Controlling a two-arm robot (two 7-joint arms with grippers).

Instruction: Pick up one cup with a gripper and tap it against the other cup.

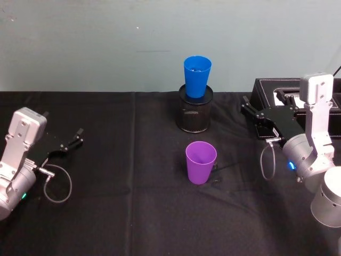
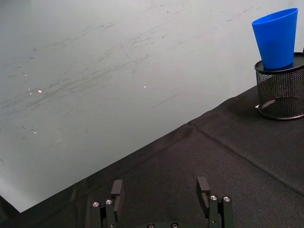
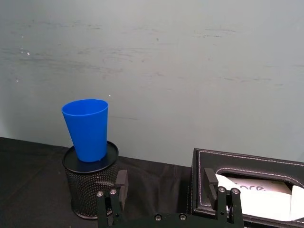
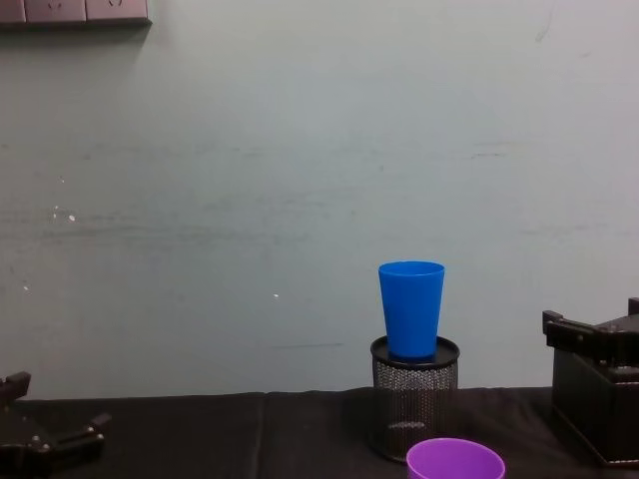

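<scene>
My left jaws (image 1: pixel 79 136) and right jaws (image 1: pixel 249 107) gape, empty, over the black worktop (image 1: pixel 117 213). Between them an empty purple cup (image 1: pixel 201 162) stands upright; beyond it a blue cup (image 1: pixel 197 76) sits on an upturned mesh holder (image 1: pixel 194 115).

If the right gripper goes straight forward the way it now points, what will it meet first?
Probably the wall: the right wrist view shows the black mesh holder carrying the blue cup to the left of the open right gripper's path. The black tissue box lies close beside that line, so depth leaves some doubt.
</scene>
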